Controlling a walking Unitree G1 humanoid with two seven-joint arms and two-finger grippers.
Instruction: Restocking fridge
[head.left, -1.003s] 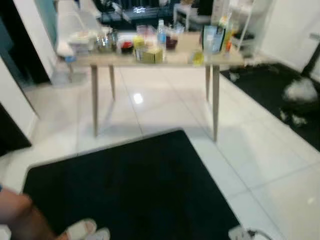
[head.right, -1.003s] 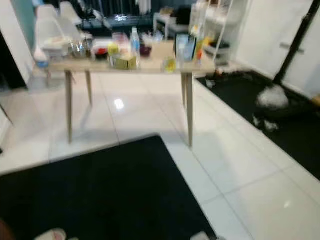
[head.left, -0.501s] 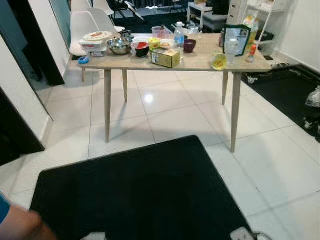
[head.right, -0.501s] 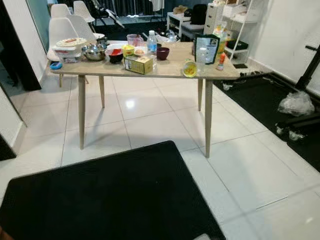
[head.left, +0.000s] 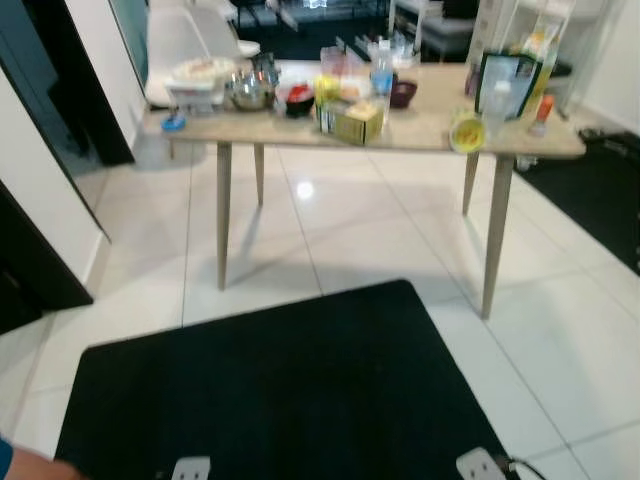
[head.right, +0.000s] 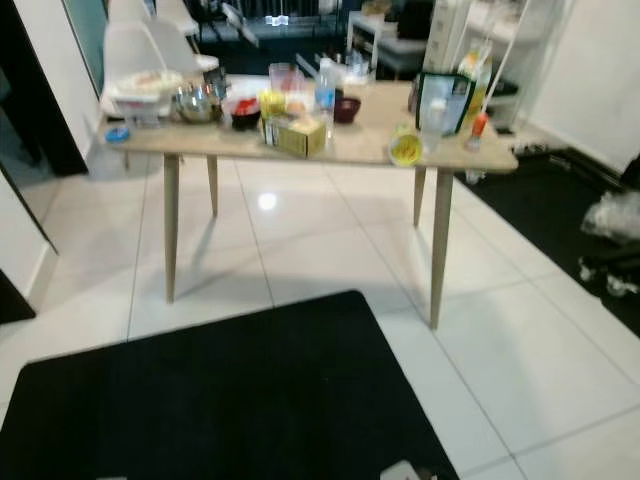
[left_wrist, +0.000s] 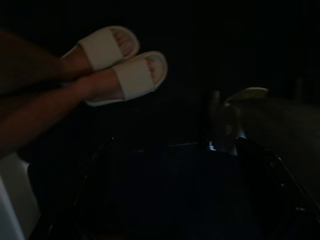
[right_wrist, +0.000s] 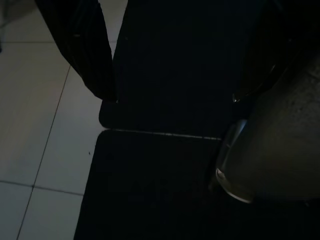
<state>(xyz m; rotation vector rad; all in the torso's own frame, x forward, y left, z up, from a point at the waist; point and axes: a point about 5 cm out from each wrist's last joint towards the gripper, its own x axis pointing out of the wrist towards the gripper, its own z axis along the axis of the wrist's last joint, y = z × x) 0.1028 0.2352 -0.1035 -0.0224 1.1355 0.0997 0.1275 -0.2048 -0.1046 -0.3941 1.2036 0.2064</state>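
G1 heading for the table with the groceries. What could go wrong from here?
1. The black floor mat lies between robot and wooden table; its edge could catch a foot.
2. A person's feet in white slippers rest close by, a collision risk.
3. The yellow round container sits near the table's front edge; a bump could knock it off.

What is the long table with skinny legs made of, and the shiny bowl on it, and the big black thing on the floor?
The long light-brown table looks like pale matte wood or a wood-look top on tapered legs. The shiny silver bowl seems metal, given its bright glints. The big black floor mat looks dull and soft, maybe fabric or rubber; it is too blurry to tell.
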